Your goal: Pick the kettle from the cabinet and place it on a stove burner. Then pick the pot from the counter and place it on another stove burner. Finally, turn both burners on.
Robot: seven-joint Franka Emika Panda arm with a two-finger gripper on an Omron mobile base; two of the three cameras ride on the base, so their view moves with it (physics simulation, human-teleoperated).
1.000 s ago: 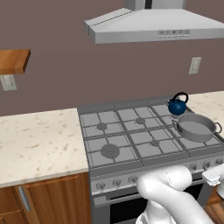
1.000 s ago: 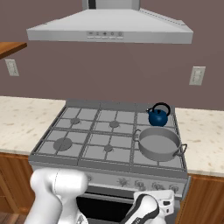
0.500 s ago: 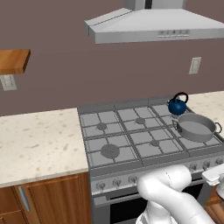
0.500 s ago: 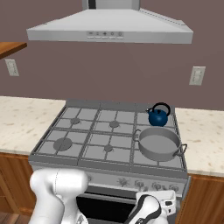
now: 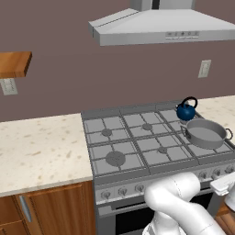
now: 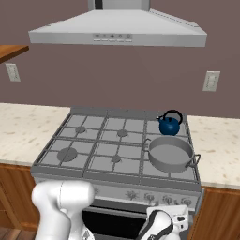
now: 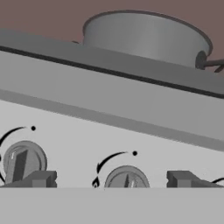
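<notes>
On the stove [image 6: 117, 140], the kettle [image 6: 169, 124] sits upright on the back-right burner, the pot [image 6: 170, 153] just before it, handles left and right, while the open, empty claw [image 7: 111, 179] faces a front knob [image 7: 126, 178].

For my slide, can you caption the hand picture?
Open jaws frame a stove knob below the grey pot.

Even flat rendered light, soft shadows, sharp, no glare
</notes>
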